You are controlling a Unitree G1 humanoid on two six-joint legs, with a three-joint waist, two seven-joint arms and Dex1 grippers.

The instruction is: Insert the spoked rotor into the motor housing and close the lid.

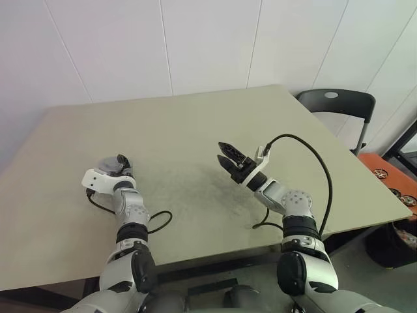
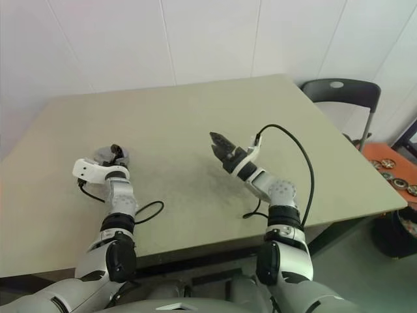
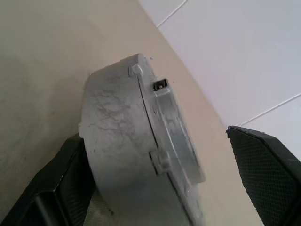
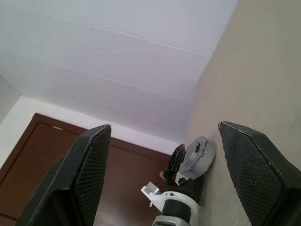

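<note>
Grey closed motor housing (image 3: 141,141): scuffed round metal casing, lid latched; left gripper (image 3: 155,188) straddles it with fingers spread. Right gripper (image 1: 229,158) spread, empty, above beige table (image 1: 195,124).

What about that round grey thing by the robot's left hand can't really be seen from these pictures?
- Inside of the motor housing: left wrist view shows its closed grey shell side-on, so any rotor within is hidden.
- Head views: the housing sits small behind the left gripper, partly covered by it.
- Right wrist view: the housing is tiny between the open right gripper fingers, with no detail.
- The housing's lower edge: cut off by the left wrist frame.
</note>
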